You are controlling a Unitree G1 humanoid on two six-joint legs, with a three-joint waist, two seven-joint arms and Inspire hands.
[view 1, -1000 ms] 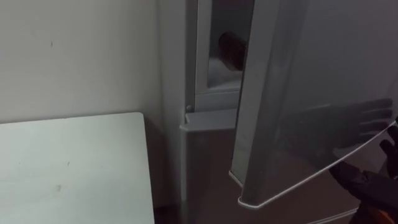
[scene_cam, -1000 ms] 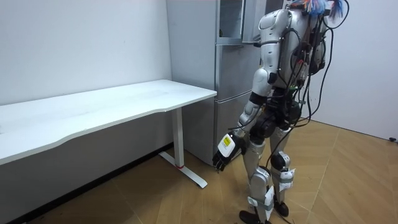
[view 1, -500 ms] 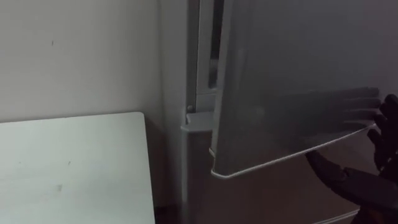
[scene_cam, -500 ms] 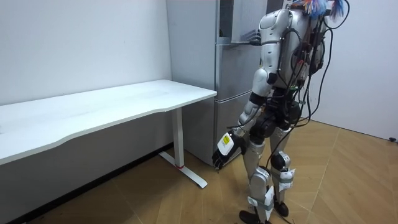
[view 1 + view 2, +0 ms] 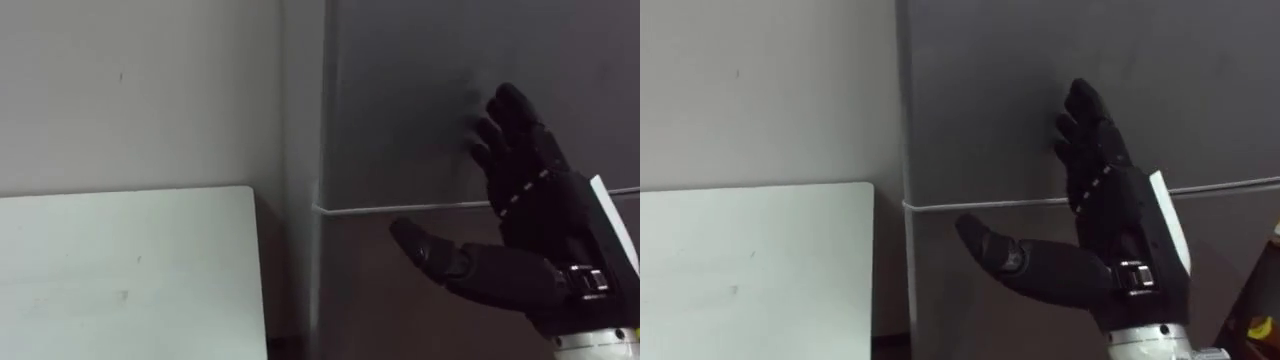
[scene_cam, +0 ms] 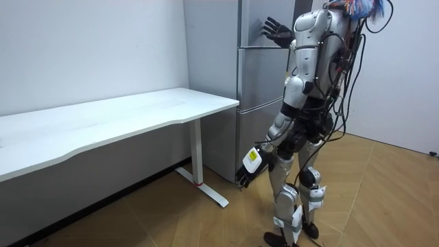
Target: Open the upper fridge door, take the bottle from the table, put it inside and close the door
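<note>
I see the robot standing upright just before the fridge (image 6: 257, 89), beside the end of the white table (image 5: 120, 270). My right hand (image 5: 530, 215) is raised in front of the upper door (image 5: 420, 90), with the palm turned to the door. Its fingers (image 5: 510, 100) are straight and spread a little apart, and the thumb (image 5: 425, 248) sticks out to the left, low across the lower door (image 5: 380, 300). This hand holds nothing. The fingertips lie against the grey face of the upper door, a little above the seam between the two doors; if they really touch it, I cannot tell. Both doors are closed and flush with each other. The bottle I cannot place, it is in neither hand as far as I see. In the room view my left hand (image 6: 248, 171) hangs low beside the thigh, near the lower door; its state I cannot tell
</note>
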